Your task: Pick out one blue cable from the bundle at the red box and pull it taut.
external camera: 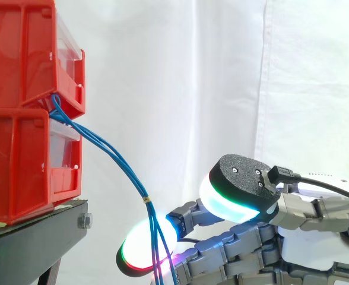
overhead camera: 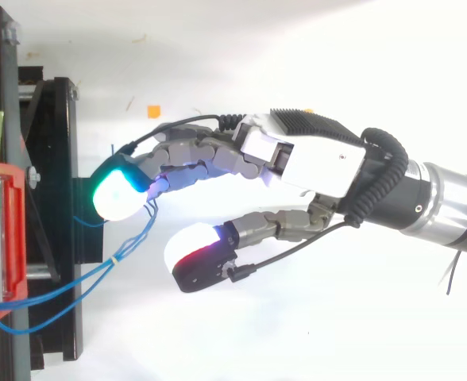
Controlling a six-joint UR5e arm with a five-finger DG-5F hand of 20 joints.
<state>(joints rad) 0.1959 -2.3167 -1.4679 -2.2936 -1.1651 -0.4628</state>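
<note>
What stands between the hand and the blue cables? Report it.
Nothing visible. The hand is at the blue cables, which run from the red bins through open air to it. A yellow tie binds them near the hand.

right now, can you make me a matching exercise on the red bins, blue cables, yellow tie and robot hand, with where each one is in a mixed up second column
1 red bins
2 blue cables
3 yellow tie
4 robot hand

a wrapped round the cable bundle
b coming in from the right
c stacked on the black stand
d running out from between the bins

Pairs: 1-c, 2-d, 3-a, 4-b
</note>
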